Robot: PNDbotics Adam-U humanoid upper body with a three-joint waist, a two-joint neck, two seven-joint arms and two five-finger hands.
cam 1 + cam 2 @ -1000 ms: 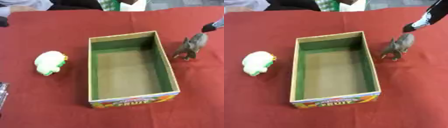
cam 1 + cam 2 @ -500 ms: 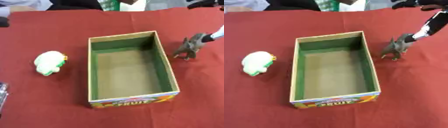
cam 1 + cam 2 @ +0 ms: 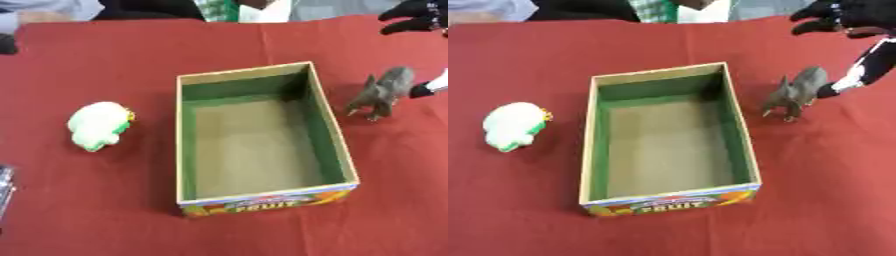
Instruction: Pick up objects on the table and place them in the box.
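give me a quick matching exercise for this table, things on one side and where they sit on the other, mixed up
Things:
1. grey elephant toy
2. white and green toy
3. open cardboard box
4. right robot hand

Places:
A. on the red cloth, left of the box
B. upper right corner of the view, above the table
C. middle of the table, nothing inside it
D. on the cloth, just right of the box

Pairs: 1-D, 2-A, 3-C, 4-B
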